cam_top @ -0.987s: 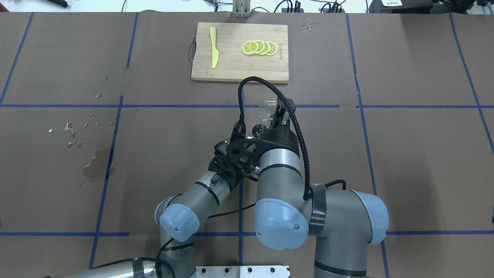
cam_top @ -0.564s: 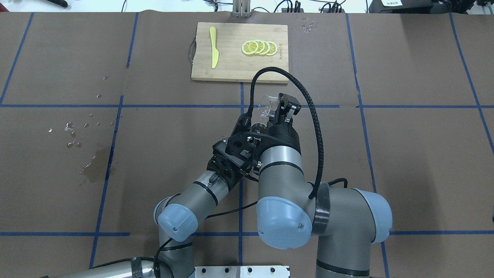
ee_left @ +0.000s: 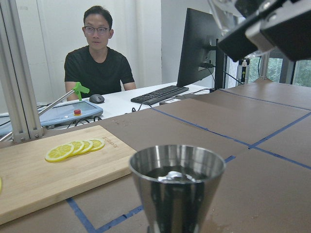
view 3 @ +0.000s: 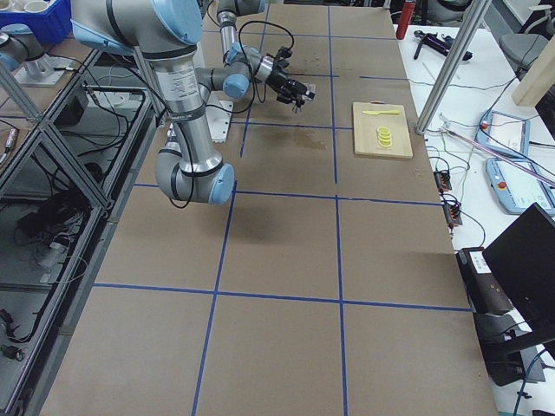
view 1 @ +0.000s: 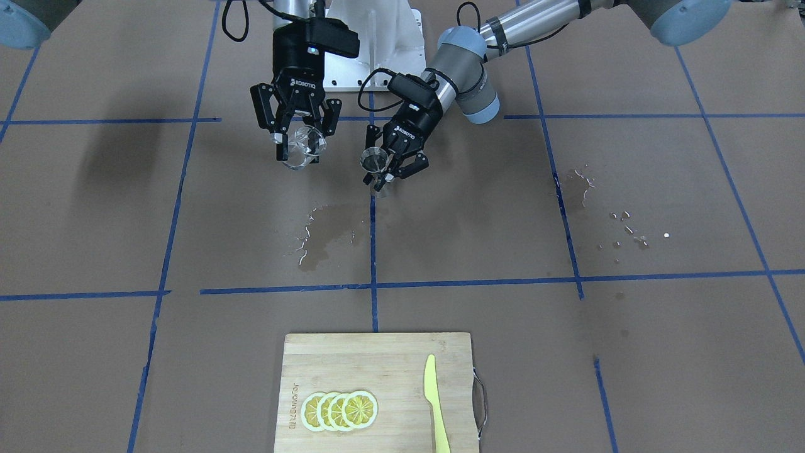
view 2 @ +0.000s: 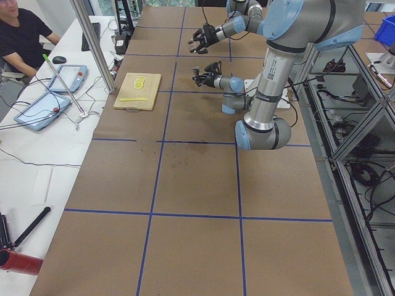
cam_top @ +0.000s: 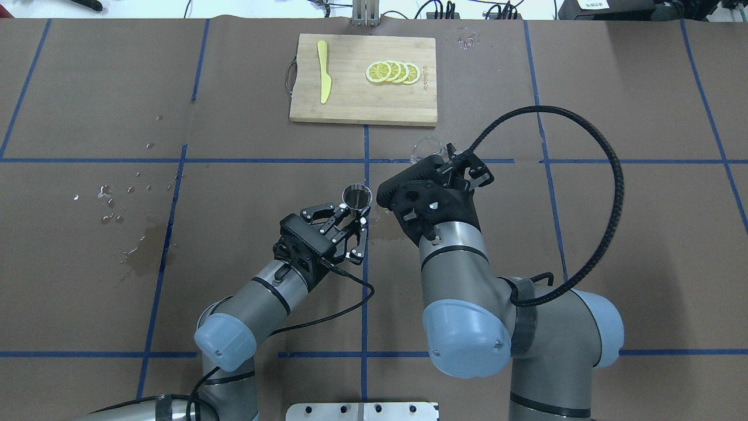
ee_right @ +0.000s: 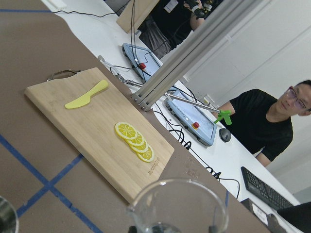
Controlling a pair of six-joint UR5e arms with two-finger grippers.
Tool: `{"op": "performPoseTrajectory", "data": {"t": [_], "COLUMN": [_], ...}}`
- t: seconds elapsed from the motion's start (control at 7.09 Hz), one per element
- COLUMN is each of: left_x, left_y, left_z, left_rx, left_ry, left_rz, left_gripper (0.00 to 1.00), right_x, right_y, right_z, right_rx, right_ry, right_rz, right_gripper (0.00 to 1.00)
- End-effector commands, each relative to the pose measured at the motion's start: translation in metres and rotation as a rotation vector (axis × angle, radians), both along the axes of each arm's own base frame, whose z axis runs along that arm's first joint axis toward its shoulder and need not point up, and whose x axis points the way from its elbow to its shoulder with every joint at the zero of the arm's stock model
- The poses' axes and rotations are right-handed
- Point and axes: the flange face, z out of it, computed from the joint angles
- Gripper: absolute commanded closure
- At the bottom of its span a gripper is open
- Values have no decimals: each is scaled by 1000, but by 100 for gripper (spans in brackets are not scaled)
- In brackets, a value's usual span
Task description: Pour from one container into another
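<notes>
My right gripper (cam_top: 445,159) is shut on the clear glass tumbler (cam_top: 427,148), held above the table right of the centre line. In the front view the tumbler (view 1: 303,146) sits between the right gripper's (view 1: 300,153) fingers. Its rim (ee_right: 177,206) fills the bottom of the right wrist view. My left gripper (cam_top: 355,211) is shut on the steel jigger (cam_top: 357,196), held upright to the tumbler's left and apart from it. In the front view the jigger (view 1: 375,163) is in the left gripper (view 1: 385,173). Dark liquid shows inside the jigger (ee_left: 177,187).
A wooden cutting board (cam_top: 350,102) lies at the far middle with lemon slices (cam_top: 392,72) and a yellow knife (cam_top: 323,71). A wet patch (view 1: 327,229) darkens the paper below the grippers. Water drops (cam_top: 114,204) dot the left side.
The arms have drawn apart. The right gripper turned with the tumbler, barely shifting. The left gripper moved the jigger to the left.
</notes>
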Motion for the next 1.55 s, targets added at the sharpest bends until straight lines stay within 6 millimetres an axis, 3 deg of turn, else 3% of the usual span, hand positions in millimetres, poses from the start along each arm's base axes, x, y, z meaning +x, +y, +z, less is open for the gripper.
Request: {"op": "performPoseTrajectory", "data": {"t": [0.0,0.14,0.42,0.56,0.71,0.85,1.13,1.41], "left_x": [-51,-74,-121,-156,-179,-182,-219,-220], "left_y": [9,13,14,20,19,18,25,28], "left_z": [21,30,100,139,173,190,254,280], "left_rx": [0,-8,-55,-61,-124,-178,-253,-328], "left_ry": [13,21,-15,23,60,103,75,123], "left_rz": [-11,-30,-154,-182,-249,-284,-291,-274], "left_gripper": [100,100,100,100,100,100,100,100], "right_x": [25,37,66,81,86,87,87,85], "right_y": [4,6,11,13,14,14,14,13], "right_z": [54,89,144,166,178,178,182,186], "right_rx": [-26,-54,-58,-59,-82,-89,-90,-91], "right_ry": [-275,-339,-389,-407,-471,-494,-485,-477], "right_rz": [62,90,104,110,135,142,145,147], "right_gripper": [92,92,92,93,94,94,94,94]}}
